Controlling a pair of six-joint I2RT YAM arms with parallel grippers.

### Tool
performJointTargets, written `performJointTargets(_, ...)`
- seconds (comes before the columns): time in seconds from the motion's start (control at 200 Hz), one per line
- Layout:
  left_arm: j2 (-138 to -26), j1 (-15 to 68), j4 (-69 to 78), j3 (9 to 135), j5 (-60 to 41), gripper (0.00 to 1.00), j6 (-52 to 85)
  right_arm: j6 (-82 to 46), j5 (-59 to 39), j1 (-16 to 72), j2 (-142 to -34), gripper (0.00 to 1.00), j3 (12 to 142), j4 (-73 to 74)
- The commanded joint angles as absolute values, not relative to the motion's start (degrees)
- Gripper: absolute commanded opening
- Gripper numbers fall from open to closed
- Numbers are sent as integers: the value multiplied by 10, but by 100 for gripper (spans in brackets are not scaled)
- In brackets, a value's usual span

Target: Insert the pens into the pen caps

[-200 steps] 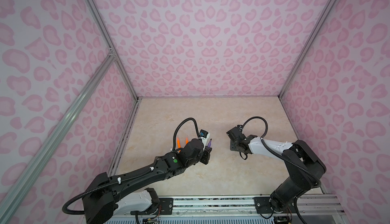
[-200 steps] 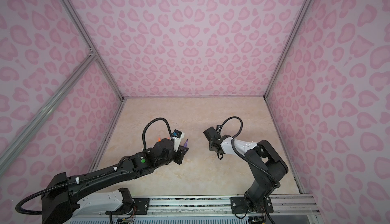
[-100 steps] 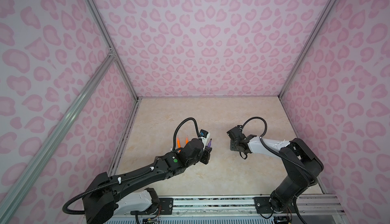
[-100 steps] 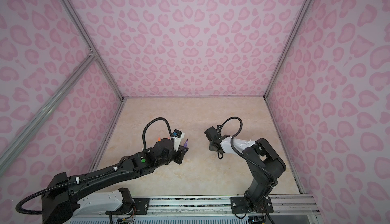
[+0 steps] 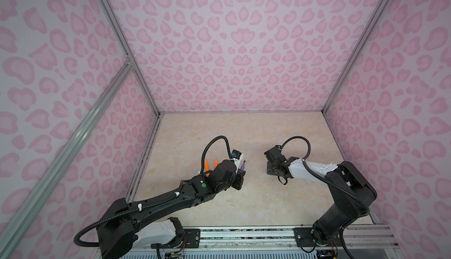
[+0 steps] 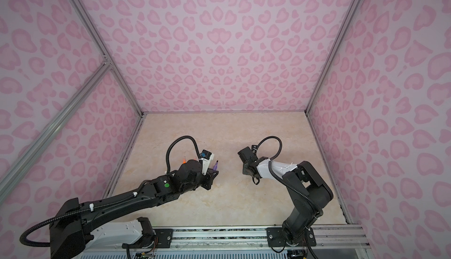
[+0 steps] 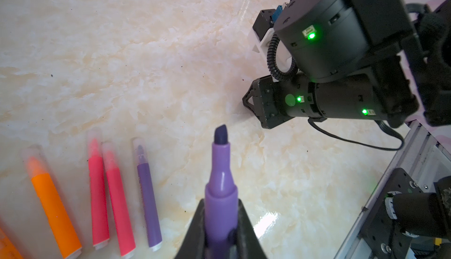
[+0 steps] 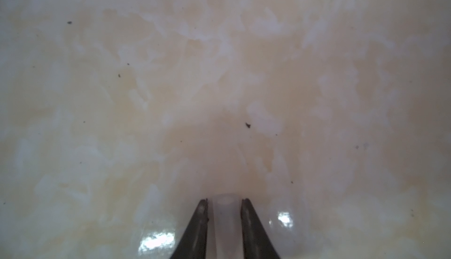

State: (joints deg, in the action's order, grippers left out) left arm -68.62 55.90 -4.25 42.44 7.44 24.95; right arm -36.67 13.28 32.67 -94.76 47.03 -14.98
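My left gripper [image 7: 220,223] is shut on a purple pen [image 7: 220,184], its bare dark tip pointing up and away; the same pen [image 5: 243,167] shows in both top views. My right gripper [image 8: 225,204] points down at the beige table, its two fingers still closing on a clear pen cap [image 8: 225,218] that rests on the surface. It stands right of the left gripper [image 5: 240,174], a gap between them. Lying on the table with clear caps on are an orange pen [image 7: 52,201], two pink-red pens [image 7: 97,196] and a purple pen [image 7: 147,196].
Two orange pens [image 5: 207,165] lie just behind the left wrist. Pink patterned walls close in the table [image 5: 244,133] on three sides. A metal rail [image 5: 244,233] runs along the front edge by both arm bases.
The right gripper's fingers have drawn together round the clear cap. Both arms stay almost where they were, and the left gripper keeps its hold on the purple pen.
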Motion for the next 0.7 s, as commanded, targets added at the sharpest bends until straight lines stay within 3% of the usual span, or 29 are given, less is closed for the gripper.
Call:
performJointTargets(0.0, -687, 559, -30, 432, 73, 3, 247, -368, 135, 327, -947, 21, 464, -160)
performJointTargets(0.455, -685, 559, -13, 426, 32, 3, 234, -386, 140, 317, -904, 5, 449, -145)
performJointTargets(0.695, -675, 565, 29, 409, -37, 3, 212, -423, 100, 324, -724, 3, 414, -96)
